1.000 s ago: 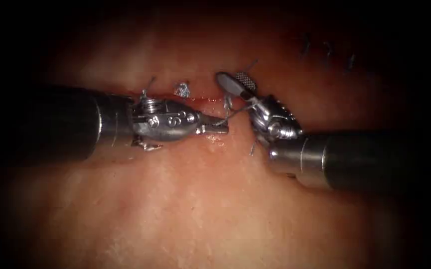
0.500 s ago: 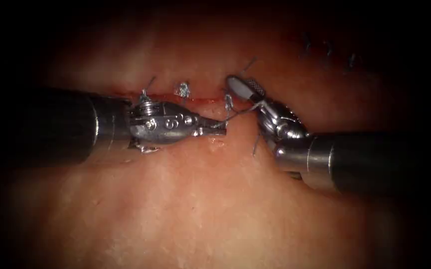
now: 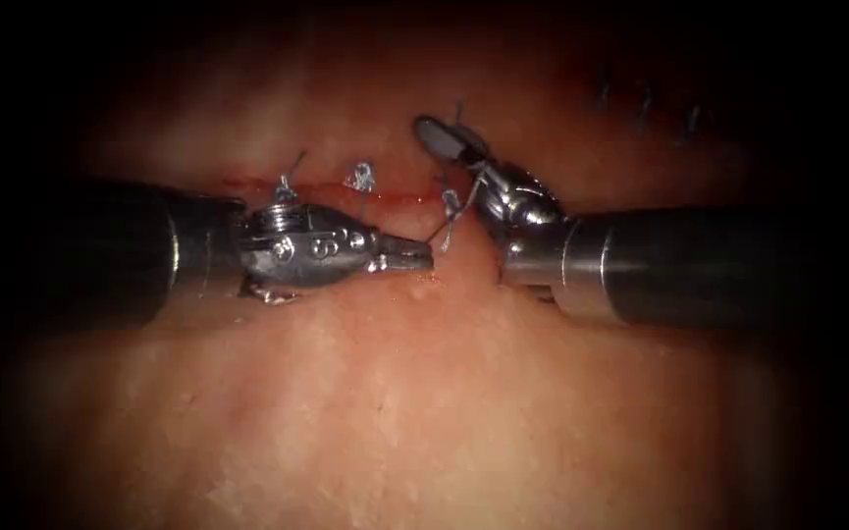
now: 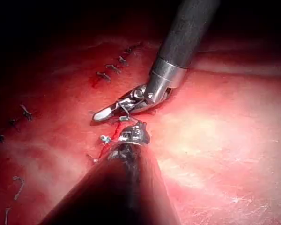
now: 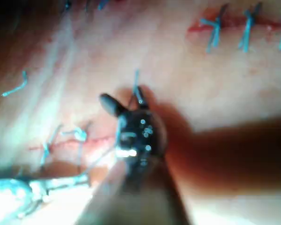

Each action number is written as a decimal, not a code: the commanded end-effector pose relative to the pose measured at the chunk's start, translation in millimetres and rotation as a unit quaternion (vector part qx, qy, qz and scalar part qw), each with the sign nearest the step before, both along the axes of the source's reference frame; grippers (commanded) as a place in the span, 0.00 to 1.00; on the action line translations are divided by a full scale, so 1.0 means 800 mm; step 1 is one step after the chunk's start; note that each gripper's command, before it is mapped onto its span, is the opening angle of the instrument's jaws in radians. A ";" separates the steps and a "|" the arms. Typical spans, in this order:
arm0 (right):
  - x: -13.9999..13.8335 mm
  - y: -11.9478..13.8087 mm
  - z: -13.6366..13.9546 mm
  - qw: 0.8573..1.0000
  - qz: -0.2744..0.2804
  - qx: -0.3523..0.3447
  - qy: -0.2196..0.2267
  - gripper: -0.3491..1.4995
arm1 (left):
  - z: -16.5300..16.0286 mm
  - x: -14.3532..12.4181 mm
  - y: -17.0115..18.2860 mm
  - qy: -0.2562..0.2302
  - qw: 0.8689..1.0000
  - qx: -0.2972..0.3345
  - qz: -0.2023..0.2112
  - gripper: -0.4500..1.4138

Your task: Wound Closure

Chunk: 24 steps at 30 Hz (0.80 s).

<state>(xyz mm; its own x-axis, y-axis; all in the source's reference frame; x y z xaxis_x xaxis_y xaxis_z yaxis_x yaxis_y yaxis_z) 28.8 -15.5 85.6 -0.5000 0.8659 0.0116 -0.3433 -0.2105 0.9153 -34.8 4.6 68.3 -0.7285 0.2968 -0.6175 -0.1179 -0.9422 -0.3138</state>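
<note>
Thread (image 3: 441, 232) slants between left tool (image 3: 422, 257) and right tool (image 3: 449, 142).

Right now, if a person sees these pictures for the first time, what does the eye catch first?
First, the two metal tools that face each other over the cut in the tissue: the left tool with jaws shut on the thread, the right tool reaching past the cut. Next, the small thread knots along the cut's red line.

Nothing lies here apart from the task's own things.
</note>
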 end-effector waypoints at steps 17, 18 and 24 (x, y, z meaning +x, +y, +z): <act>0.0000 -0.0012 -0.0001 0.986 -0.145 -0.074 -0.029 0.00 | 0.0005 0.0005 0.0001 -0.004 1.000 -0.002 0.004 0.00; -0.0003 -0.0011 -0.0008 0.982 -0.157 -0.104 -0.035 0.00 | 0.0006 0.0006 0.0001 -0.004 1.000 0.001 0.003 0.00; -0.0015 0.0003 -0.0040 0.976 -0.155 -0.149 -0.042 0.00 | 0.0008 0.0015 0.0008 -0.001 1.000 0.004 -0.003 0.00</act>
